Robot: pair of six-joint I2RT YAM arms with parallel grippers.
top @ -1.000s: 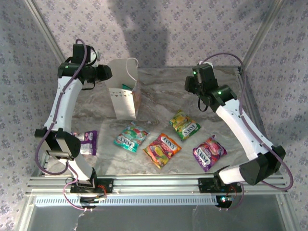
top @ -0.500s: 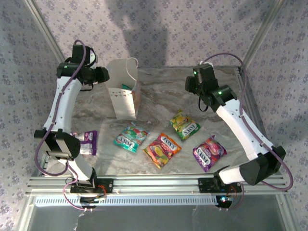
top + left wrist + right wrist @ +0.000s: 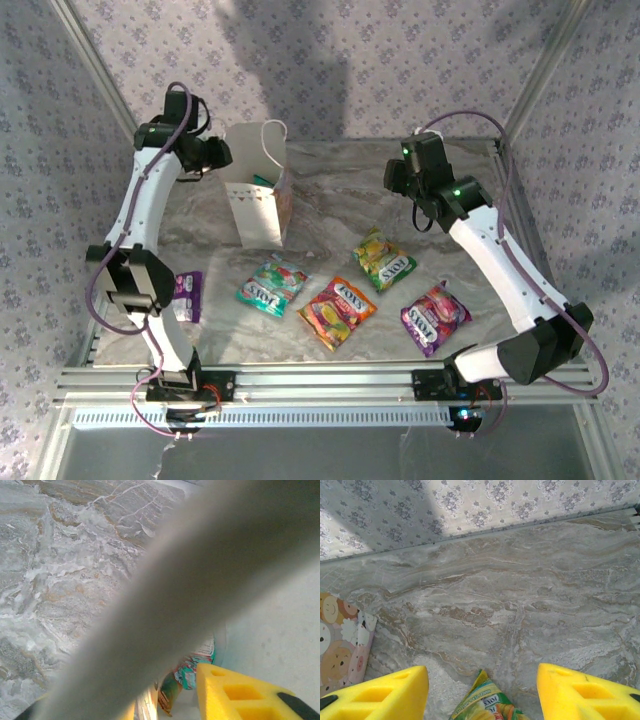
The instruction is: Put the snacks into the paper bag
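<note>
Lying on the table beyond the spread right fingers point(image 3: 385, 690): a yellow-green snack point(image 3: 485, 705).

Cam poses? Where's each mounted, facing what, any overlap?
Top external: high behind the bases, looking down at the table, both arms, paper bag, loose snacks.
Left wrist: on the left tool above the bag, looking inside at a teal packet; a yellow finger shows.
Right wrist: on the right tool, high over the table, facing the back wall; both yellow fingers show.
Shared: top and right wrist both catch bag and yellow-green packet.

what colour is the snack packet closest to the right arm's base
The packet is purple, best seen in the top external view.
</note>
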